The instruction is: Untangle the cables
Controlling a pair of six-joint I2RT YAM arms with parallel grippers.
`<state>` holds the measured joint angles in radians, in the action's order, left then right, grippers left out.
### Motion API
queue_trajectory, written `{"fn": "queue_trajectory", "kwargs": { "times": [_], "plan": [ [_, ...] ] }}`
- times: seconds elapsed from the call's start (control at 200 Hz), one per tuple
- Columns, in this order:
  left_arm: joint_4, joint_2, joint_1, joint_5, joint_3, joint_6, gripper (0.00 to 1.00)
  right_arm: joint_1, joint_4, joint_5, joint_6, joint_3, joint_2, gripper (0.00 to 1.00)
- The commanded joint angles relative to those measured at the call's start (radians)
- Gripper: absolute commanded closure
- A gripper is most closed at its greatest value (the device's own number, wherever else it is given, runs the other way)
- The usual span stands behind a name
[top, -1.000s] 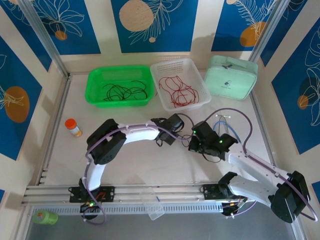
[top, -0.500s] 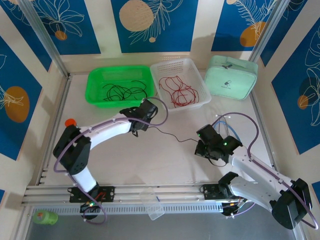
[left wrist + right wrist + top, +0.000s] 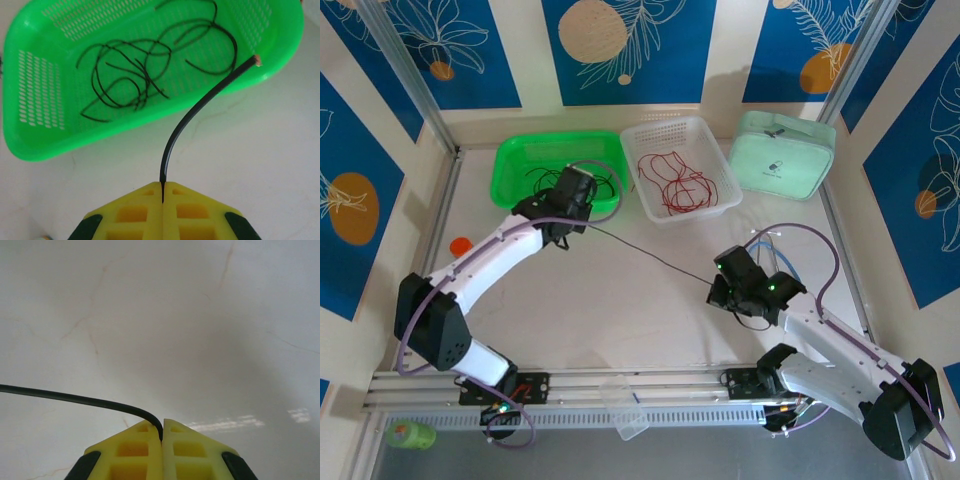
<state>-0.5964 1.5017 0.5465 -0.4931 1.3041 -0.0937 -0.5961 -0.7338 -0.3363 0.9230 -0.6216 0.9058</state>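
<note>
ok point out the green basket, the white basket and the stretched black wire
green basket (image 3: 501, 178), top view, left rim
white basket (image 3: 721, 170), top view, right wall
black wire (image 3: 650, 259), top view, mid span

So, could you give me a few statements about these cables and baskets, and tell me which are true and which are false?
1. The left gripper and the right gripper are both shut on one black cable. True.
2. That cable lies slack in a heap on the table. False: it runs in a nearly straight line from one gripper to the other.
3. The white basket holds red cables. True.
4. The green basket is empty. False: loose black cables lie inside it.
</note>
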Motion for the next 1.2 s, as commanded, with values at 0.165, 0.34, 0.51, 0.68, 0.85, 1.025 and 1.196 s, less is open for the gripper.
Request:
{"fn": "queue_trajectory", "kwargs": {
  "times": [0.165, 0.34, 0.51, 0.68, 0.85, 1.025, 1.196],
  "plan": [
    [-0.011, 0.064, -0.08, -0.047, 0.252, 0.092, 1.0, -0.011, 0.153, 0.158, -0.123, 0.047, -0.014, 0.91],
    [-0.062, 0.096, -0.08, -0.01, 0.474, 0.093, 1.0, -0.063, 0.28, 0.219, -0.184, 0.034, -0.047, 0.43],
    [-0.093, 0.098, -0.08, 0.05, 0.667, 0.096, 1.0, -0.07, 0.257, 0.204, -0.199, 0.013, -0.063, 0.31],
    [-0.124, 0.098, -0.08, 0.101, 0.852, 0.124, 1.0, -0.069, 0.253, 0.192, -0.181, 0.018, -0.057, 0.31],
    [-0.075, 0.105, -0.08, 0.026, 0.931, 0.224, 1.0, -0.07, 0.276, 0.196, -0.156, 0.021, -0.032, 0.31],
    [0.198, 0.138, -0.087, -0.123, 0.837, 0.411, 1.0, -0.078, 0.27, 0.199, -0.141, 0.01, -0.01, 0.31],
    [0.36, 0.205, -0.123, -0.125, 0.813, 0.491, 1.0, -0.095, 0.239, 0.172, -0.122, 0.014, -0.037, 0.31]
  ]
}}
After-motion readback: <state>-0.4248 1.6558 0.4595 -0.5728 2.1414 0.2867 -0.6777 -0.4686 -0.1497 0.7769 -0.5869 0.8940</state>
